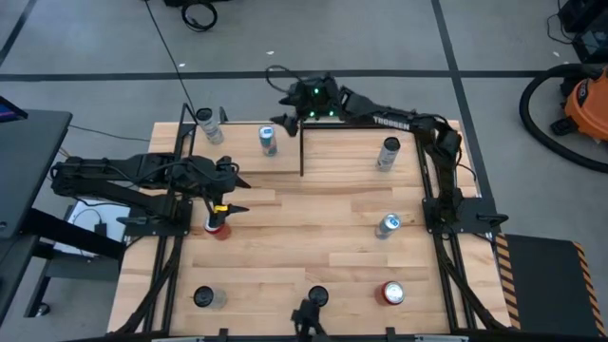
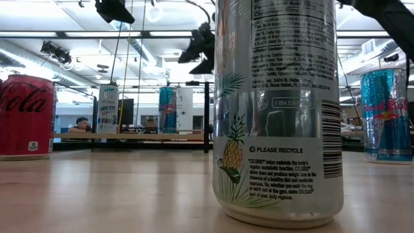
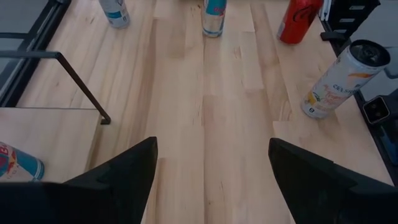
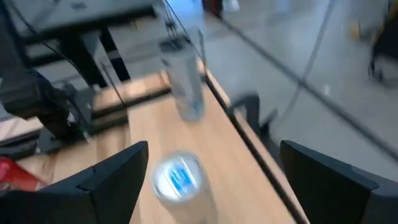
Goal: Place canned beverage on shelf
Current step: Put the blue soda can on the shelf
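The right gripper (image 4: 211, 180) hangs with its fingers spread wide, empty, above a blue-and-silver slim can (image 1: 269, 141) standing on the pale wood shelf board (image 1: 351, 161); the can's label is blurred from the wrist. The left gripper (image 1: 231, 195), fingers apart, hovers beside a red can (image 1: 218, 226) partly hidden under it. A tall pineapple-print can (image 2: 277, 110), top cropped, blocks much of the low view.

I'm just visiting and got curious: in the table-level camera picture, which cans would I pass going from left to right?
Red Coca-Cola can → pale can on the shelf → blue and red can on the shelf → big silver pineapple can up close → blue Red Bull can.
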Robot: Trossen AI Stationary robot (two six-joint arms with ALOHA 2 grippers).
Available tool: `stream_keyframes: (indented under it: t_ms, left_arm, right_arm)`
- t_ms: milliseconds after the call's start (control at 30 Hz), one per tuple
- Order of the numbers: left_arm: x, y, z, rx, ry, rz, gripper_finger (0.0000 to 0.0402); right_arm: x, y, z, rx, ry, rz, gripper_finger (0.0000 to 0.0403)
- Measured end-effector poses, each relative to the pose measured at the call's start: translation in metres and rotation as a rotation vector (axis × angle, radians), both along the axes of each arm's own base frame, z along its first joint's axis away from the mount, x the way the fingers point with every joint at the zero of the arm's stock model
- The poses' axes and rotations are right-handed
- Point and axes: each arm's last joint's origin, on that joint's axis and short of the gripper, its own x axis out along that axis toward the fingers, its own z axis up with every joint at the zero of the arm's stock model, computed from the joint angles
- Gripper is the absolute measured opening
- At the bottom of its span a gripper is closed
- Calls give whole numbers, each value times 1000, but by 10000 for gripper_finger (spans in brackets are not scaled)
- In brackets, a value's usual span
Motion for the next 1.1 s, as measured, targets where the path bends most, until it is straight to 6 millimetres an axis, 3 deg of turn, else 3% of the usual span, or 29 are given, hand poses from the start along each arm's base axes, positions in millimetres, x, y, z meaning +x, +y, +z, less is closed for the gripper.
stream_keyframes:
  t_ms: [167,367,633,1100]
  left_arm:
    - [0,0,1,0,-10,0,309]
    - [0,0,0,0,-3,0,309]
    - [-1,0,-1,22,11,-16,309]
    - [-1,0,-1,9,9,-7,309]
  right_arm:
    - [10,-9,-8,69,66,7,364]
    - [33,6,-10,21,107,82,357]
    - [41,21,-9,-46,143,83,357]
    - [55,25,-37,-103,223,57,357]
